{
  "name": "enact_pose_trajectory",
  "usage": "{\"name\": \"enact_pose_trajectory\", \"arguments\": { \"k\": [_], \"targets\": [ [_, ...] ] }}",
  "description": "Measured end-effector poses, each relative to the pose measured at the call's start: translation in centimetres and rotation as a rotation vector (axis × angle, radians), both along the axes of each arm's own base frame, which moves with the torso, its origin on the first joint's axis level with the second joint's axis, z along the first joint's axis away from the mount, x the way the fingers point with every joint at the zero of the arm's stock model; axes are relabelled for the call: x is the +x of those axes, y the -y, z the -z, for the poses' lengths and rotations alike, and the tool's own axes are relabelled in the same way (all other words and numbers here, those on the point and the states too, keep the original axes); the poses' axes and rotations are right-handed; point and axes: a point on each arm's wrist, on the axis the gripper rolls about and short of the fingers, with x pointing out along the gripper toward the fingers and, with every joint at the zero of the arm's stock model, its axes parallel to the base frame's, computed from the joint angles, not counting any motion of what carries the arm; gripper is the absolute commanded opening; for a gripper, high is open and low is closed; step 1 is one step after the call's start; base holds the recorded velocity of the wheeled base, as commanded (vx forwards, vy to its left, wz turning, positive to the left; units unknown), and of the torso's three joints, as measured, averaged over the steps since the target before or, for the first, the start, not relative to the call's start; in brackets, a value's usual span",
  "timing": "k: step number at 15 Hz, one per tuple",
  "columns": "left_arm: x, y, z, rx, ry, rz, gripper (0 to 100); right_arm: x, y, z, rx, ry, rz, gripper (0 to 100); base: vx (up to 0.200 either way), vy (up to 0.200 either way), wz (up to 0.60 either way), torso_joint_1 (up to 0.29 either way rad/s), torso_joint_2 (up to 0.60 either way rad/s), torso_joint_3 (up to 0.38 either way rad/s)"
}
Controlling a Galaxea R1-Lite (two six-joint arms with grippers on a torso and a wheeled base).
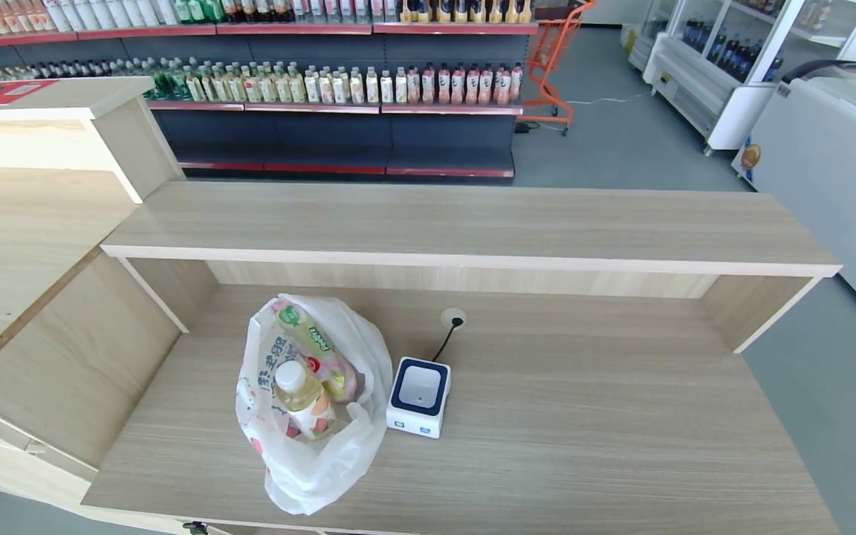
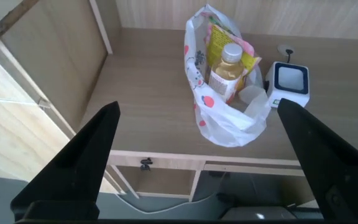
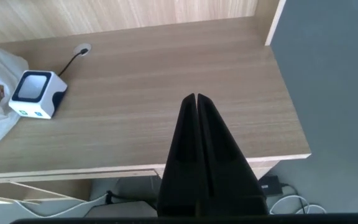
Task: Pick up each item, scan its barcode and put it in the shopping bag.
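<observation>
We count one bag (image 1: 309, 468) holding one bottle (image 1: 300, 392) and one packet (image 1: 318, 343); one scanner (image 1: 419, 395); left fingers (image 2: 89, 158) apart, right fingers (image 3: 188, 146) together.

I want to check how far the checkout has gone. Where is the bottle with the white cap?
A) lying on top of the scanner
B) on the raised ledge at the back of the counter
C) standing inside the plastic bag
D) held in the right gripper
C: the bottle stands upright inside the plastic bag, which sits on the counter beside the scanner.
</observation>
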Motion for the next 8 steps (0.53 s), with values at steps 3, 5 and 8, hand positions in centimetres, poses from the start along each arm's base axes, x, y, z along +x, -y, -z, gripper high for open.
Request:
{"name": "enact_pose_trajectory", "arguments": {
  "k": [3,5,8],
  "targets": [
    [-0.01,0.0,0.0,0.0,0.001,-0.001,100,0.0,0.0,0.0,0.0,0.0,-0.001,0,0.067,0.0,0.0,-0.002,0.0,0.004],
    [-0.01,0.01,-0.01,0.001,0.002,-0.002,100,0.0,0.0,0.0,0.0,0.0,-0.002,0,0.0,0.0,0.0,0.0,0.0,0.0],
    [-0.01,0.01,0.0,0.001,0.002,-0.001,100,0.0,0.0,0.0,0.0,0.0,-0.001,0,0.0,0.0,0.0,0.0,0.0,0.0]
  ]
}}
